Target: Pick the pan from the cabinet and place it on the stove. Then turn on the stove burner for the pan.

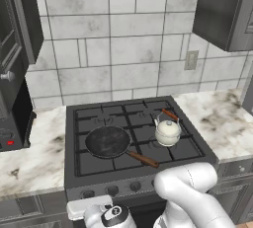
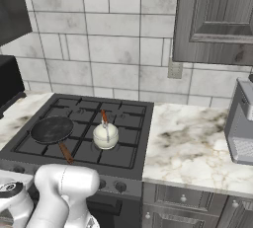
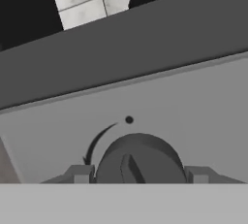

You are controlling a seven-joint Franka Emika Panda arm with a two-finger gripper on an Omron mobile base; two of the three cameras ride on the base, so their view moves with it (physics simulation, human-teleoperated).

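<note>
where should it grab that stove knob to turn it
Grip the knob across its round rim, one fingertip on each flank, coming straight at the stove front panel. The end effector already straddles it; the raised centre ridge is narrower.

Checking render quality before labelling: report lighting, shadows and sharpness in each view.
Left base view: flat even light, faint shadow under the pan, soft pixelation. Right base view: the same, kettle slightly blurred. Hand view: knob close, edges soft, no glare.
</note>
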